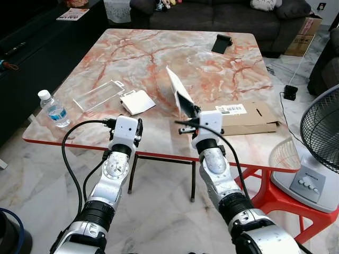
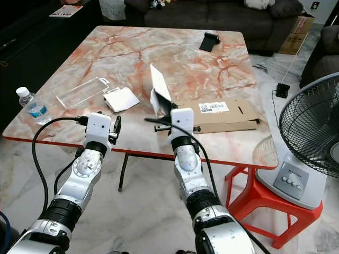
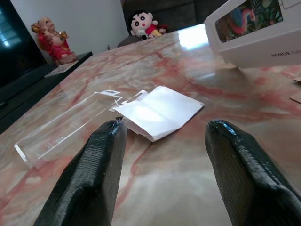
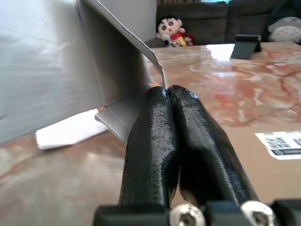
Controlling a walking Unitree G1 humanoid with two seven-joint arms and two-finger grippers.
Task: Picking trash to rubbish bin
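A white carton box (image 1: 176, 94) is held tilted above the marble table (image 1: 159, 53), and its printed side (image 3: 254, 33) faces the left wrist view. My right gripper (image 1: 186, 111) is shut on the box's lower flap (image 4: 123, 110), fingers pressed together at the flap's edge. A folded white paper (image 1: 137, 101) and a clear plastic package (image 1: 99, 95) lie to the left. My left gripper (image 3: 162, 129) is open just above the table near its front edge, pointing at the paper (image 3: 160, 110) without touching it.
A water bottle (image 1: 54, 110) stands at the table's front left corner. Flattened brown cardboard (image 1: 249, 117) lies right of the box, and a black stand (image 1: 221, 43) sits at the far side. A fan (image 1: 318, 143) and a red stool (image 1: 270, 185) are to the right.
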